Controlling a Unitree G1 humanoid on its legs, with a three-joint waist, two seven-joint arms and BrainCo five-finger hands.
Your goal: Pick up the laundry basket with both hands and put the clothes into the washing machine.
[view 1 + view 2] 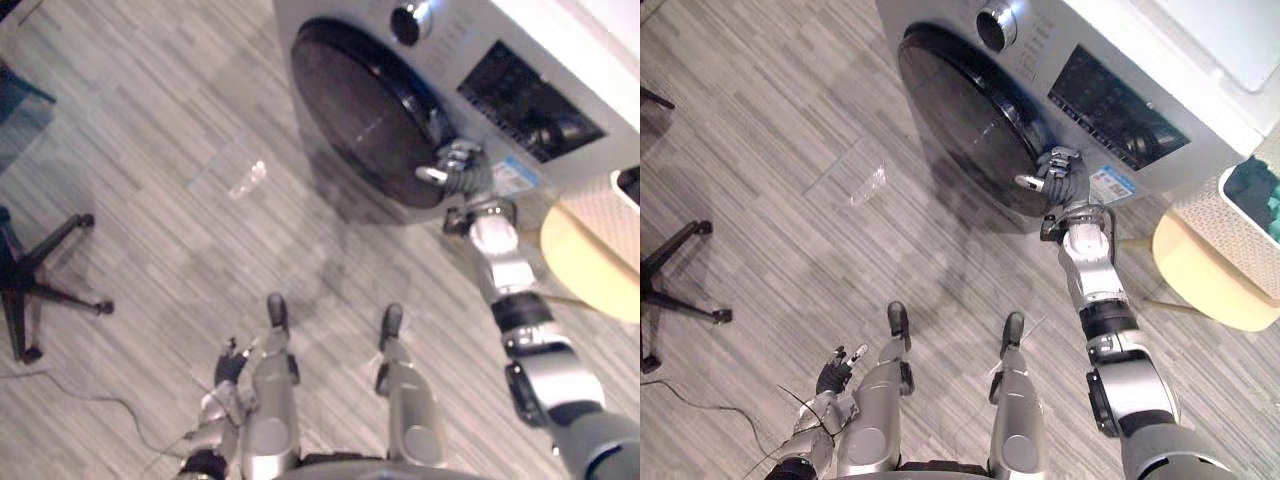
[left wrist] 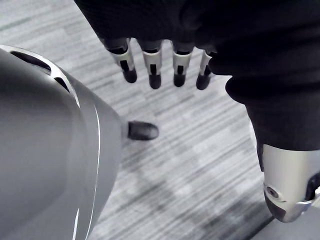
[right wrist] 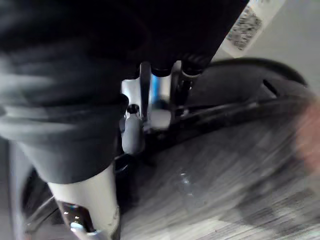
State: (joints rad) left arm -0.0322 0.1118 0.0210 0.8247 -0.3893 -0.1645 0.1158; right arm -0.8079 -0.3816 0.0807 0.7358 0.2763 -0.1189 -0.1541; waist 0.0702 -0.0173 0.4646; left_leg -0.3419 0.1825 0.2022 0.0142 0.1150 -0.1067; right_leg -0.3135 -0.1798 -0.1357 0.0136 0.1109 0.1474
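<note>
Fingers (image 1: 1058, 157) of the right hand (image 1: 1068, 182) curl, apparently hooking the rim of the washer door (image 1: 960, 115); left hand (image 1: 832, 376) hangs low, fingers straight.

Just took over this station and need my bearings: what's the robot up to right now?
The right hand is at the edge of the washing machine's dark round door, which looks closed or nearly so. The left hand hangs open low on the left, holding nothing. The laundry basket with clothes sits on a pale stool to the right, not yet picked up.
</note>
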